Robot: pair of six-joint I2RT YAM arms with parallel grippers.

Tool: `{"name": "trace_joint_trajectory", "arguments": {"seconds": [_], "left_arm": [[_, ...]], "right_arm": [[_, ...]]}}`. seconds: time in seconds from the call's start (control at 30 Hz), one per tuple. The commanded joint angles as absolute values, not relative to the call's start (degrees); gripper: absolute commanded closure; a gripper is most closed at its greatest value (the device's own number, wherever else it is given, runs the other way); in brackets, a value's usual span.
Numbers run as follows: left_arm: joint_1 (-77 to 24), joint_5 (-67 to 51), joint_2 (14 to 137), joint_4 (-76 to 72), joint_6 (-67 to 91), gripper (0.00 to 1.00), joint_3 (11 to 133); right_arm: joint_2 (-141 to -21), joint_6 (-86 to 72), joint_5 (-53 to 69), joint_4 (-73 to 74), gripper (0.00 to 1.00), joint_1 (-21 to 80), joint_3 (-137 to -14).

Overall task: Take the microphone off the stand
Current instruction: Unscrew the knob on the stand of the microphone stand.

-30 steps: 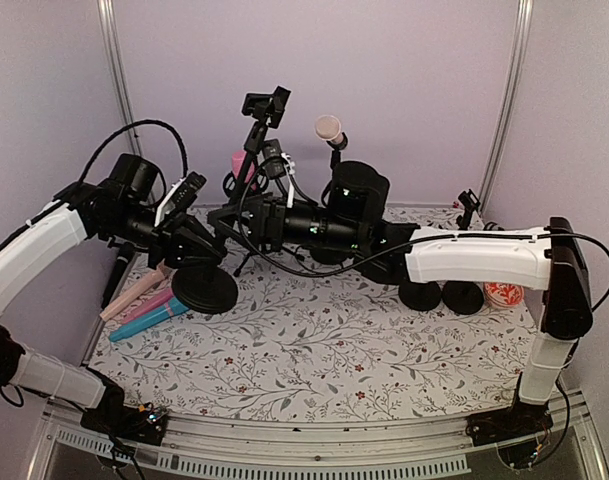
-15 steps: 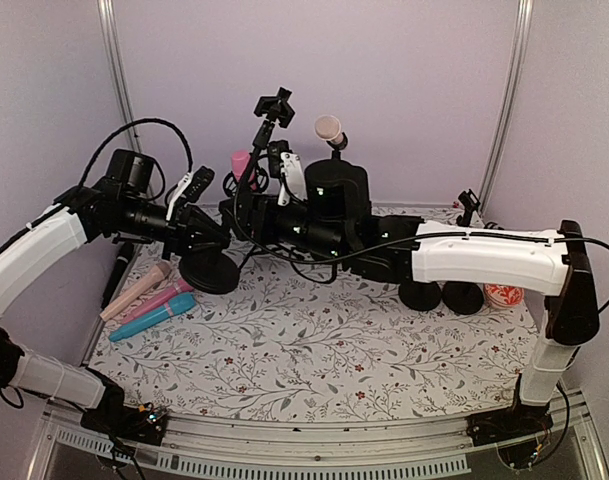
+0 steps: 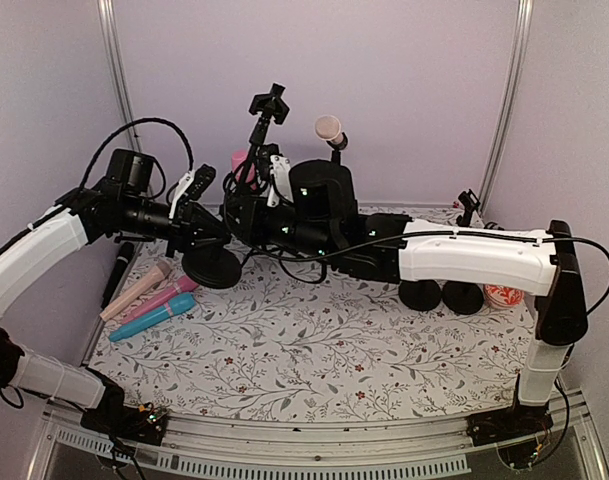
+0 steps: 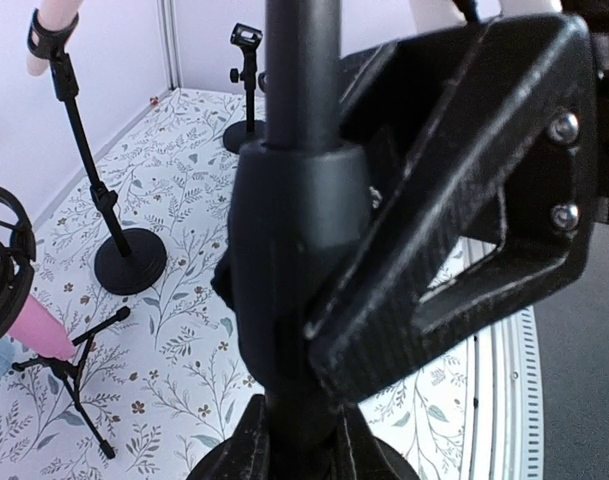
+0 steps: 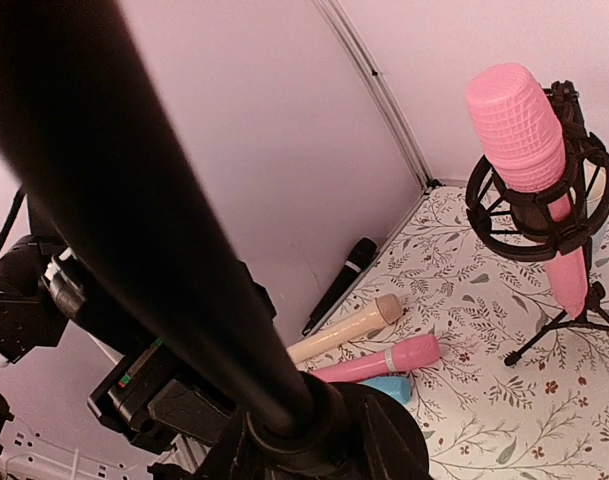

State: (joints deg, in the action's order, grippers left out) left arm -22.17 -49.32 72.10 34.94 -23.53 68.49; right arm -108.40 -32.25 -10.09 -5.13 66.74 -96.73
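Observation:
A black stand with a round base (image 3: 212,268) and an empty clip (image 3: 269,103) leans at the back left. My left gripper (image 3: 210,238) is shut on its lower pole (image 4: 299,440). My right gripper (image 3: 247,212) comes from the right and is shut on the thick collar (image 4: 299,230) just above; the pole fills the right wrist view (image 5: 304,435). A pink microphone (image 3: 240,162) (image 5: 529,140) sits in a shock mount on a small tripod behind. A beige-headed microphone (image 3: 329,128) stands in a taller stand.
Beige (image 3: 134,290), pink (image 3: 162,299), blue (image 3: 152,318) and black (image 3: 117,272) microphones lie on the floral mat at the left. Two round stand bases (image 3: 442,296) and an orange-white object (image 3: 504,294) sit at the right, under the right arm.
My right gripper has moved left onto the stand and its jaws have closed on the collar. The stand's base has shifted back a little. The left grip is unchanged.

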Motion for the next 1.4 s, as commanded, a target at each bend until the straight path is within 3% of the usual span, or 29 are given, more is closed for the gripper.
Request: {"name": "trace_joint_trajectory", "arguments": {"seconds": [0.0, 0.1, 0.17, 0.5, 0.9, 1.37], "left_arm": [[-21.93, -50.63, 71.54, 32.08, -22.60, 1.00, 68.84], [-21.90, -51.36, 71.57, 32.28, -22.51, 1.00, 68.91], [-21.93, -53.33, 71.63, 33.11, -22.78, 1.00, 68.99], [-22.07, -67.93, 71.54, 43.54, -31.18, 1.00, 68.91], [-23.17, -78.57, 71.45, 46.88, -32.66, 1.00, 67.56], [-26.40, -84.00, 73.70, 45.53, -31.64, 1.00, 65.82]], "right_arm": [[-108.75, -31.09, -9.60, -5.88, 0.79, 66.72, -98.10], [-108.27, -30.56, -7.30, -7.87, 0.96, 66.62, -97.78], [-107.70, -29.97, -5.23, -9.60, 1.00, 66.53, -97.07], [-103.21, -28.51, 14.46, -24.28, 1.00, 64.42, -89.67], [-105.21, -31.60, 39.09, -41.22, 1.00, 64.03, -90.75], [-114.07, -41.95, 56.85, -51.05, 1.00, 64.52, -102.94]]}}
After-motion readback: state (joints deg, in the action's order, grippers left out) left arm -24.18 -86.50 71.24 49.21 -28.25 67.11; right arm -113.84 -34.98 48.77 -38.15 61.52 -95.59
